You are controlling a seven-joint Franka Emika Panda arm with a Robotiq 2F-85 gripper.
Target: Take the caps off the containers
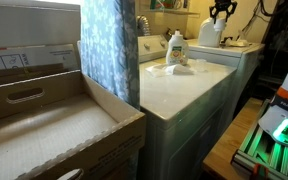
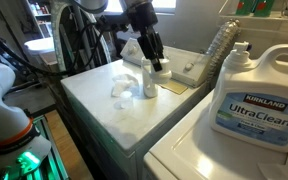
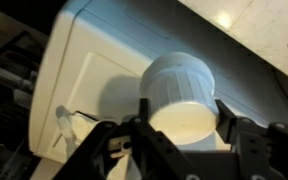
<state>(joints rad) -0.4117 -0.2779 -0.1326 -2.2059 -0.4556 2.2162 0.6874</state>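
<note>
My gripper (image 2: 156,68) reaches down over a white washer top (image 2: 99,105). In the wrist view its fingers (image 3: 182,125) are shut on the sides of a white round ribbed cap (image 3: 177,90). The same white piece (image 2: 151,86) shows under the fingers. I cannot tell whether it rests on the washer. A large white jug labelled UltraClean (image 2: 249,95) stands close by, its cap (image 2: 242,48) off. In an exterior view a smaller white bottle with a green-and-yellow label (image 1: 176,50) stands capped (image 1: 175,35). A larger plain white jug (image 1: 210,34) stands behind it.
A crumpled white thing (image 2: 121,88) lies beside the gripper. A similar one (image 1: 174,68) lies in front of the labelled bottle. A big cardboard box (image 1: 44,110) and a blue curtain (image 1: 109,45) stand beside the washer. A ribbed hose (image 2: 216,45) runs behind.
</note>
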